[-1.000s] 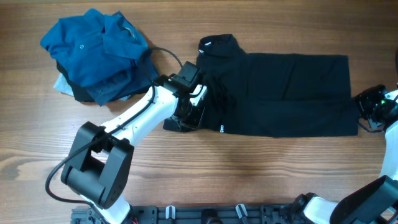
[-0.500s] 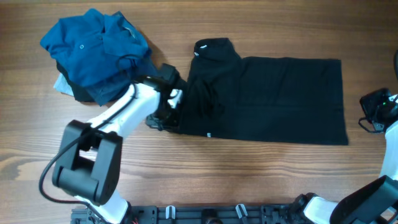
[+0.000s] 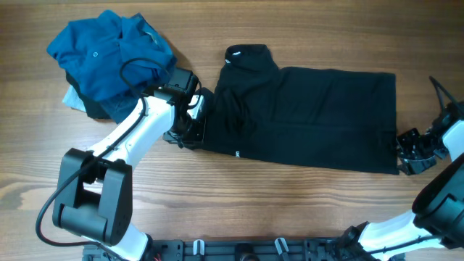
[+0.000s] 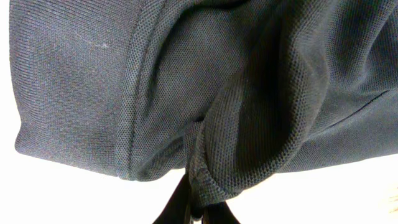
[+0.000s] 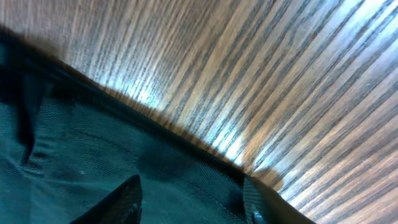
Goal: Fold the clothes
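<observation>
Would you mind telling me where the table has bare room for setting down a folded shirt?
Bare table runs along the front below the black shirt, and along the back above it, right of the teal pile. It is crowded between pile and shirt, where the left tool pinches the fabric, and at the right tool.

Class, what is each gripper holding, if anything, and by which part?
The left gripper pinches a bunched fold at the collar-end edge of the black knit collared shirt. The right gripper, jaws apart at its hem corner, holds nothing.
</observation>
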Tool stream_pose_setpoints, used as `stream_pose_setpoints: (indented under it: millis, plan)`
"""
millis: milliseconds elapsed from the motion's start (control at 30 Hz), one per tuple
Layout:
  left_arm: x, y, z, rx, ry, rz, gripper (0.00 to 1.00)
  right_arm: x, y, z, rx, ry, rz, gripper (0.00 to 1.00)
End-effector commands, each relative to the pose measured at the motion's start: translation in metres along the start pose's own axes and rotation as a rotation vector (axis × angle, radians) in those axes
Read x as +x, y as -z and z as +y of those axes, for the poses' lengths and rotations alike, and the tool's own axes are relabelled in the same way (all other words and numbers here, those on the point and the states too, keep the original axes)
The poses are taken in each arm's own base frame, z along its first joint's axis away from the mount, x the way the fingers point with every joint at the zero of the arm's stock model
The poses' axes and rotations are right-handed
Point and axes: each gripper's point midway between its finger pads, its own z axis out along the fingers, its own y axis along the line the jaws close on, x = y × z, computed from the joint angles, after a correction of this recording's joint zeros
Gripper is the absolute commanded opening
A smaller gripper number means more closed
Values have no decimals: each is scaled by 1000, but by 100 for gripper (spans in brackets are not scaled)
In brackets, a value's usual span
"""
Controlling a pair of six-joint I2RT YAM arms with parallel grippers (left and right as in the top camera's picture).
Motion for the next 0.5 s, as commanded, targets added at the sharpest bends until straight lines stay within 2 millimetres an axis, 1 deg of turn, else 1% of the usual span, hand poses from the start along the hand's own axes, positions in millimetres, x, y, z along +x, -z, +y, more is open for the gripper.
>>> stream_pose_setpoints:
  millis: [0, 33, 100, 133, 167, 267, 400, 433, 467]
  plan:
    - [-5, 7, 0, -3, -6, -29, 4, 5, -5, -10, 55, 8, 20, 36]
    - [-5, 7, 1, -3, -6, -29, 4, 3, -5, -15, 79, 8, 11, 27]
    - [-5, 7, 0, -3, -6, -31, 4, 1, -4, -19, 107, 6, -5, 16]
    - [-5, 7, 0, -3, -6, -31, 4, -3, -4, -21, 117, 7, -22, 9]
    - [-5, 7, 0, -3, -6, -31, 4, -6, -4, -19, 113, 8, -33, 4]
    - [-5, 7, 1, -4, -6, -28, 4, -22, 6, -19, 94, -13, -73, 4]
    - [-5, 7, 1, -4, -7, -29, 4, -55, 36, -24, 78, -30, -142, 4]
    - [-5, 7, 1, -4, -7, -29, 4, -60, 40, -28, 91, -38, -157, 4]
    - [-5, 7, 1, -4, -7, -29, 5, -61, 40, -28, 87, -34, -158, 4]
